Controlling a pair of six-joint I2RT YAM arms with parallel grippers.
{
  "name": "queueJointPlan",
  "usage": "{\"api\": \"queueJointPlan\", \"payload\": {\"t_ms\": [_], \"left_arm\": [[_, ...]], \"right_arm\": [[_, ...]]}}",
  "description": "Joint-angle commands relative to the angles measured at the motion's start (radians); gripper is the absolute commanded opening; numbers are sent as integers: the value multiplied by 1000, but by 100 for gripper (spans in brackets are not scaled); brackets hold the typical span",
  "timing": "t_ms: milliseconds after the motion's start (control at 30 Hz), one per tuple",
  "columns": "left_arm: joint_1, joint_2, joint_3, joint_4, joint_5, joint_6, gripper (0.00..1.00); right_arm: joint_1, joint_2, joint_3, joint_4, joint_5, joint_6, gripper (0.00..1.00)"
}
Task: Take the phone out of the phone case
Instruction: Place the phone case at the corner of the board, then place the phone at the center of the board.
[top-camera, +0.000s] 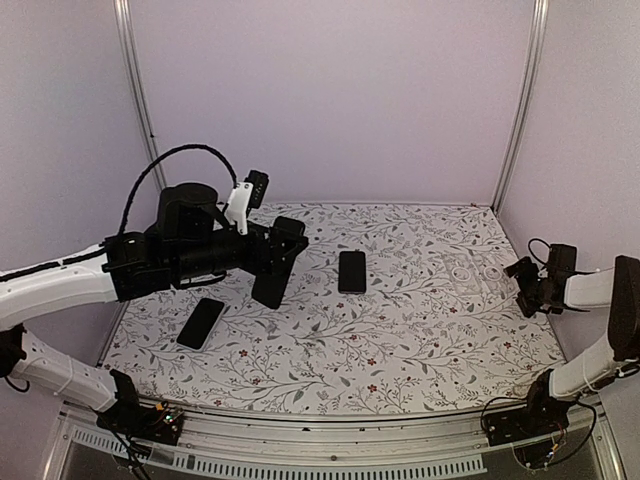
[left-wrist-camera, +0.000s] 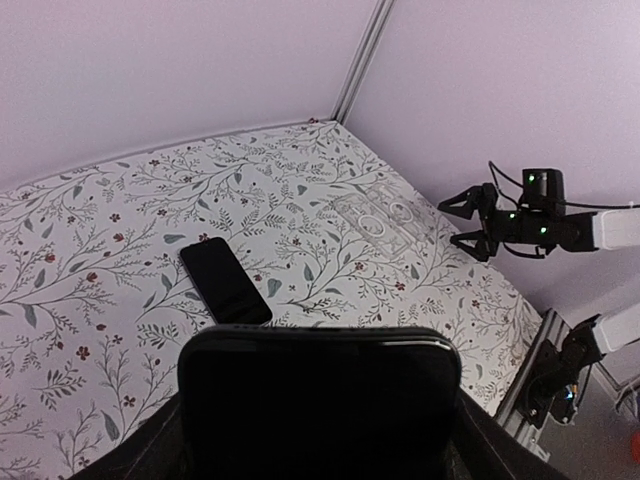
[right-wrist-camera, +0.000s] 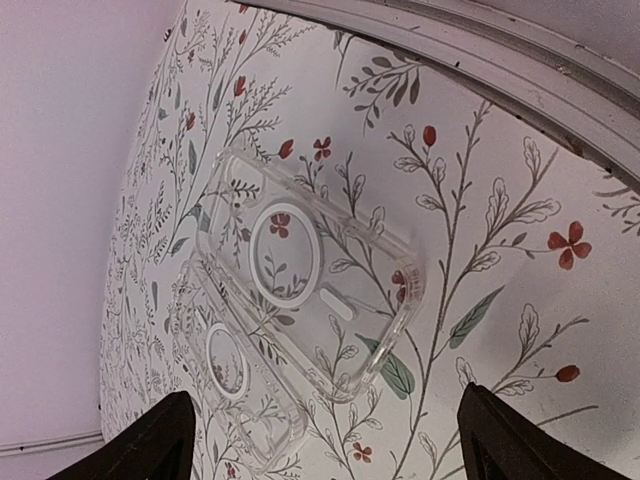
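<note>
Phone's out: your left gripper (top-camera: 270, 270) is clamped on the black phone (left-wrist-camera: 320, 400), held above the cloth. The phone case (right-wrist-camera: 310, 270) lies empty at the far right, overlapping a second clear case (right-wrist-camera: 230, 390), just ahead of your right gripper (right-wrist-camera: 330, 445), which is spread wide and holds nothing. Next, I'd guess, lay the phone flat, clear of the loose phone at left (top-camera: 201, 323) and the mid-table phone (top-camera: 352, 271). Floral cloth (top-camera: 400, 350), plain lilac walls (top-camera: 330, 100)

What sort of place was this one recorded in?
Most likely a lab robot cell, not a home: plain pale wall panels between aluminium posts box in a floral-covered table, and the left arm and right arm are mounted on a metal rail at its near edge.
</note>
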Motion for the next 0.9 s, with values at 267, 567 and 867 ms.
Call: {"api": "queueJointPlan", "payload": {"t_ms": [267, 567, 867], "left_arm": [[67, 141, 94, -37, -105, -182, 35], [134, 382, 212, -71, -131, -184, 34], [178, 714, 478, -157, -137, -188, 33]], "right_arm": [[95, -168, 56, -173, -56, -233, 98], [216, -320, 59, -259, -96, -269, 99], [231, -494, 112, -376, -201, -321, 99]]}}
